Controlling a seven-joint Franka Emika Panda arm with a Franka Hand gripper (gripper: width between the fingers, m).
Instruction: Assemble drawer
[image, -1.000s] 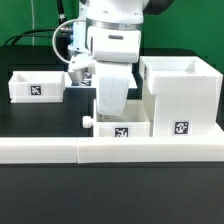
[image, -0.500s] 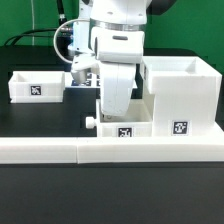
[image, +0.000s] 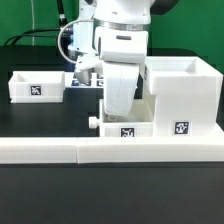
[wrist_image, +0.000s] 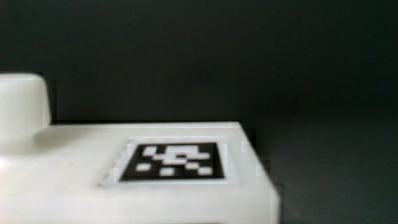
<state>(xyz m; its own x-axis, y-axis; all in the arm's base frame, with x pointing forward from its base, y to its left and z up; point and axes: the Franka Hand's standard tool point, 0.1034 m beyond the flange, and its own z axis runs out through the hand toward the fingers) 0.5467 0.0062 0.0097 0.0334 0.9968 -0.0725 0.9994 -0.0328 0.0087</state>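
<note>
My gripper (image: 120, 108) reaches down into a small white drawer box (image: 128, 129) with a marker tag on its side and a round knob (image: 93, 123) on its end at the exterior view's left. The box stands on the black table right against the tall white drawer case (image: 180, 95) at the exterior view's right. The fingers are hidden inside the box, which moves along with the gripper. The wrist view shows only the box's white wall with its tag (wrist_image: 178, 162) and the knob (wrist_image: 18, 105), and no fingers.
A second small white drawer box (image: 38, 87) with a tag lies at the exterior view's left. A long low white wall (image: 100, 152) runs across the front of the table. Cables hang behind the arm.
The gripper and the small drawer box have shifted together a little toward the exterior view's right, closer to the drawer case.
</note>
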